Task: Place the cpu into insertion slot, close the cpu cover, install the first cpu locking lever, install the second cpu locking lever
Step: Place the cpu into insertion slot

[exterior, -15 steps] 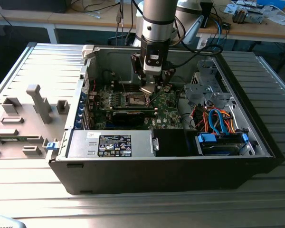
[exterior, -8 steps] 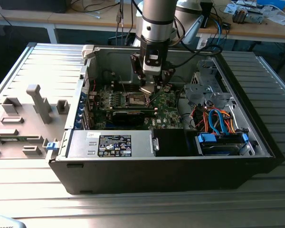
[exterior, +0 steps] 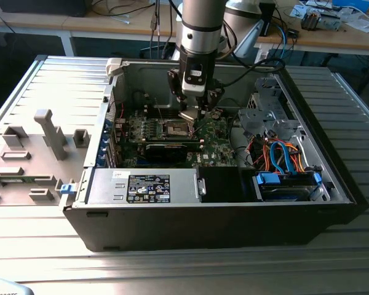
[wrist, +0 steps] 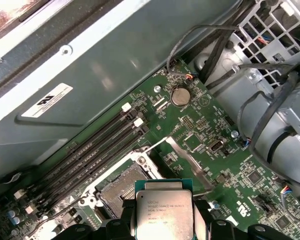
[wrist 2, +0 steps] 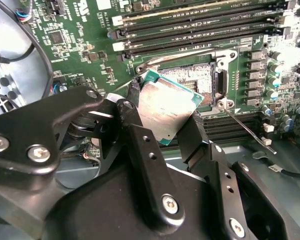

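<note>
While the pincer (exterior: 190, 114) grips the cpu (wrist 2: 167, 107) by two opposite edges, the cpu hangs tilted just above the uncovered insertion slot (wrist 2: 197, 80) of the motherboard (exterior: 212, 132) inside the computer case (exterior: 234, 215). Memory slots (wrist 2: 190, 30) run just beside the insertion slot. A thin locking lever (wrist 2: 250, 129) juts out near it. Cables (exterior: 283, 157) lie toward the exterior view's right.

**Where the Cameras Were Set**

In the exterior view, the open computer case (exterior: 234, 227) was seen whole, from high up and far off, looking down into it. In both wrist views, the green board (wrist 2: 90, 30) (wrist: 200, 120) was looked at from very close, from different sides of the gripper (wrist 2: 165, 120) (wrist: 164, 222). The cpu (wrist 2: 170, 107) (wrist: 164, 210) and the insertion slot (wrist 2: 195, 80) (wrist: 121, 187) were shared by both.
</note>
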{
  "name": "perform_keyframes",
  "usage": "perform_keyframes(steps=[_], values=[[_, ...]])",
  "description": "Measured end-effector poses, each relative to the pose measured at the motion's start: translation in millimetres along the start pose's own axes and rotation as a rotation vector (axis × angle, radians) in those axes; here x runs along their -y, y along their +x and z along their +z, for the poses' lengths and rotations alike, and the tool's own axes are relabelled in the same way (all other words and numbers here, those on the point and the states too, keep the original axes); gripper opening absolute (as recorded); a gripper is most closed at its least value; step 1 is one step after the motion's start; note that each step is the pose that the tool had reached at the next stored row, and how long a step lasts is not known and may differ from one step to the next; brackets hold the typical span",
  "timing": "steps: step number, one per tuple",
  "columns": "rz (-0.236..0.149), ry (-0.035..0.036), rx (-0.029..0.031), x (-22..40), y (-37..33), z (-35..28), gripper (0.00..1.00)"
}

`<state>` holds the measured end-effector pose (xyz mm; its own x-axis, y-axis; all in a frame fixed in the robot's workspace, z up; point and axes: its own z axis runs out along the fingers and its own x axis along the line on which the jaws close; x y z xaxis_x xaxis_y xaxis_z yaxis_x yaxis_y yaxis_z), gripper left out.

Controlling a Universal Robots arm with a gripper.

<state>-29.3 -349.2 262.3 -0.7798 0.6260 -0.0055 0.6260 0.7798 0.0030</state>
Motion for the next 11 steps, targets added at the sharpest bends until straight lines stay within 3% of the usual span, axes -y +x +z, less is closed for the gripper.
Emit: perform_keyframes(steps=[11], values=[[0.011,0.0003,0.0002,5.0,16.8,6.1,0.55]])
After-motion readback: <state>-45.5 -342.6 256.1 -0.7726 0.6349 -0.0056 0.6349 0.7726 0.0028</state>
